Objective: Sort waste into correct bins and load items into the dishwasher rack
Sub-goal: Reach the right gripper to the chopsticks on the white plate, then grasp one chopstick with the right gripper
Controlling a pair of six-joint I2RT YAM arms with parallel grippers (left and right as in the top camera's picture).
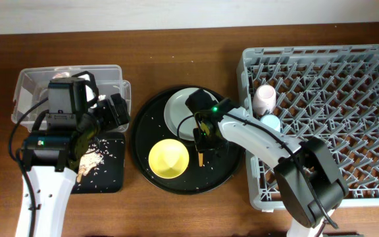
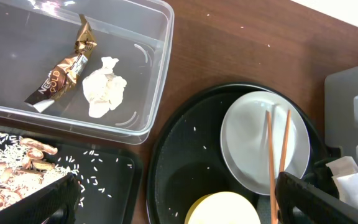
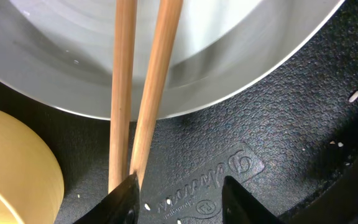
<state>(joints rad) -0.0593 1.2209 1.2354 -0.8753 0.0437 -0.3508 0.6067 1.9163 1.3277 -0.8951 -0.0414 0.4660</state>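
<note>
Right pincer [image 3: 179, 190] sits low over the round tray [image 3: 278, 137], partly spread and pinching nothing. The chopsticks [image 3: 135, 93] end right at one fingertip [image 3: 126, 199], not in the gap. Their far ends rest on the plate [image 3: 229, 50] ahead, so I'd guess it needs a sideways nudge to straddle them. Left pincer [image 2: 176, 186] hangs wide open and empty. The wrapper [image 2: 64, 65] and paper ball [image 2: 104, 87] lie in the box [image 2: 154, 93] ahead of it.

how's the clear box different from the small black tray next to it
The clear plastic box is see-through and tall-walled; the black tray is opaque and shallow. The box holds a gold-foil wrapper and crumpled paper ball; the tray holds brownish food scraps and rice grains. Both are rectangular, side by side.
</note>
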